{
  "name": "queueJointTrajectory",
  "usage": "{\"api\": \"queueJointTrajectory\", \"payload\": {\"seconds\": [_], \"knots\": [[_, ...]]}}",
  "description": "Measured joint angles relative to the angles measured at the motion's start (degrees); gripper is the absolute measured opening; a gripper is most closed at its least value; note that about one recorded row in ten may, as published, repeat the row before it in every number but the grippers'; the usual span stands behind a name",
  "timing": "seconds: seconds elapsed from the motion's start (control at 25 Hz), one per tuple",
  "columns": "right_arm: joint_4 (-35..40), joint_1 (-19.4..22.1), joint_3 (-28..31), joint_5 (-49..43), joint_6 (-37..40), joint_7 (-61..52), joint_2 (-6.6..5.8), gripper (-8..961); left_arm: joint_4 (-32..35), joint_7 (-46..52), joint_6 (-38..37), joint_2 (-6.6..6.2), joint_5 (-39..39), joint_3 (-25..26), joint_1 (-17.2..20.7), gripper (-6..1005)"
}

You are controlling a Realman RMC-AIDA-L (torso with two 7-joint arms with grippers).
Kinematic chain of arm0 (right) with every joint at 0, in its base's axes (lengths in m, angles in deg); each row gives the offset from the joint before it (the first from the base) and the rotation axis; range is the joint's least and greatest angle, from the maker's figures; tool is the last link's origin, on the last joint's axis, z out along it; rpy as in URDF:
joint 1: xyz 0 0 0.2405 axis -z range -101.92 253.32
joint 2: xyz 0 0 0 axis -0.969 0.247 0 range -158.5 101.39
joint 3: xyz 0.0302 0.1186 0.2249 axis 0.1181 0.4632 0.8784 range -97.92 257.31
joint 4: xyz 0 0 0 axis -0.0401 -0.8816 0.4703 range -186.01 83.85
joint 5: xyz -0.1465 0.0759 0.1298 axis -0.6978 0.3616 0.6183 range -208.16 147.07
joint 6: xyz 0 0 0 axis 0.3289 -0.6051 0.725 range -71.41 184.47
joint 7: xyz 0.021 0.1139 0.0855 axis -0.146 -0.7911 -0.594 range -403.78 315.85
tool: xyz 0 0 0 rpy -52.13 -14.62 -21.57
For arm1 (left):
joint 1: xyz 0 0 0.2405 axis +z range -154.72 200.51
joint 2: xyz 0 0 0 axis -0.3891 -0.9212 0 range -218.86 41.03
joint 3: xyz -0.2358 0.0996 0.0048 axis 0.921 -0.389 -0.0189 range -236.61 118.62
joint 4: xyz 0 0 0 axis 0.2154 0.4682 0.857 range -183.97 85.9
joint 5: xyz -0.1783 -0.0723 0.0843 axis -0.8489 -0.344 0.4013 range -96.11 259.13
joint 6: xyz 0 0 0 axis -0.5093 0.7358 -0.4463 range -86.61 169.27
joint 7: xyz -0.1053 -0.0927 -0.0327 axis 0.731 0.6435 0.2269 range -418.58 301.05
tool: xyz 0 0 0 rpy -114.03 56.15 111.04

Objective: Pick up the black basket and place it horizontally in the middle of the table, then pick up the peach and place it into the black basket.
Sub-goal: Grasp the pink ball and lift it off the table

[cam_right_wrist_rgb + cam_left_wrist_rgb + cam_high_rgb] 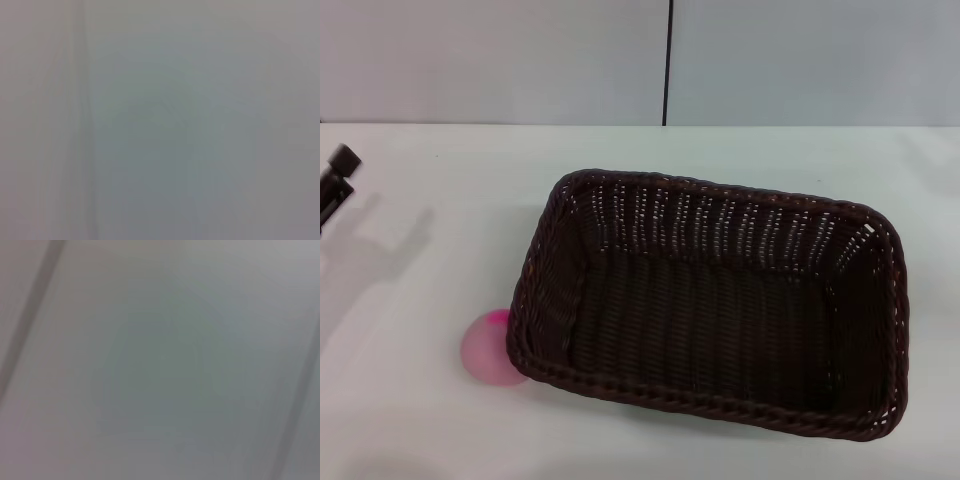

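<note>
The black basket lies lengthwise across the middle of the white table, open side up and empty inside. The peach, pale pink with a magenta patch, rests on the table against the basket's near left corner, partly hidden by the rim. My left gripper shows only as a dark tip at the far left edge of the head view, well away from both. My right gripper is out of view. Both wrist views show only a blurred grey surface.
A pale wall with a dark vertical seam stands behind the table's far edge. White tabletop stretches to the left of the basket and along the front edge.
</note>
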Motion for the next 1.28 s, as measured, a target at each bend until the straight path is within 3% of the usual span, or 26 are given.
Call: {"api": "queueJointTrajectory", "payload": {"seconds": [0.04, 0.12, 0.16, 0.2, 0.32, 0.36, 0.4, 0.44, 0.76, 1.28], "knots": [[-3.05, 1.20, 1.57, 3.10, 0.95, 2.08, 0.32, 495, 4.69, 5.94, 0.04, -1.18, 4.04, -3.62, 0.01, 803], [-11.83, 4.04, 6.94, 11.97, 3.20, 9.19, 1.04, 494, 6.65, 8.99, -0.01, -2.67, 7.59, -6.83, -0.26, 802], [-11.83, 4.04, 6.94, 11.97, 3.20, 9.19, 1.04, 494, 6.65, 8.99, -0.01, -2.67, 7.59, -6.83, -0.26, 802], [-13.49, 4.76, 8.23, 13.56, 3.63, 10.71, 1.21, 494, 7.09, 11.05, -0.52, -4.60, 11.67, -10.65, -0.93, 801], [-15.98, 6.71, 11.99, 15.21, 4.14, 12.38, 1.29, 494, 7.35, 13.57, -0.84, -6.59, 15.83, -14.39, -1.52, 801], [-16.71, 7.10, 13.62, 15.29, 4.03, 12.38, 1.23, 494, 7.35, 13.57, -0.84, -6.59, 15.83, -14.39, -1.52, 800], [-17.80, 7.39, 15.83, 15.33, 3.86, 12.32, 1.15, 494, 7.82, 15.63, -0.85, -7.63, 19.01, -15.78, -1.78, 800], [-19.66, 7.75, 19.60, 15.40, 3.66, 12.29, 0.97, 494, 8.15, 16.19, -0.86, -7.88, 20.27, -15.91, -1.80, 798], [-20.96, 8.52, 22.32, 15.50, 0.63, 12.59, 1.12, 495, 9.30, 16.53, -1.38, -8.06, 24.82, -16.19, -1.73, 781], [-22.74, 7.89, 22.42, 15.60, -2.96, 12.72, 1.47, 495, 9.44, 15.91, -1.43, -6.38, 26.84, -18.28, -2.64, 753]]}}
